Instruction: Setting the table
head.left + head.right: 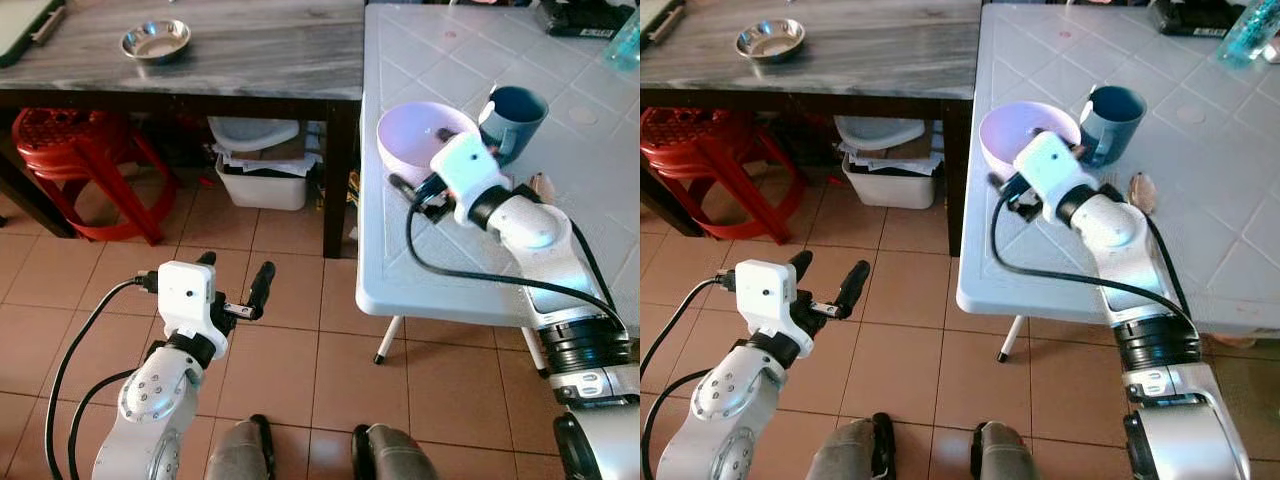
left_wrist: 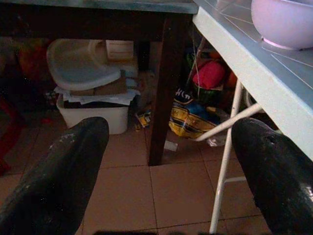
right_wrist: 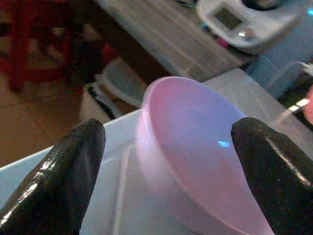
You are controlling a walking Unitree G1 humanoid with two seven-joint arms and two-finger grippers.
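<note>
Right wrist view has the right gripper (image 3: 166, 171) spread wide before the bowl (image 3: 195, 152), grasping nothing. That bowl sits on the white table (image 1: 420, 270) (mug (image 1: 515, 120) beside it), while the left gripper (image 1: 235, 285) hangs open over the floor.

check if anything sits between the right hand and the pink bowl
Nothing visible does. The right hand is open over the white table, and the right wrist view looks straight between its fingers at the pink bowl. The blue mug stands beside the bowl on its right side, out of that path.
</note>
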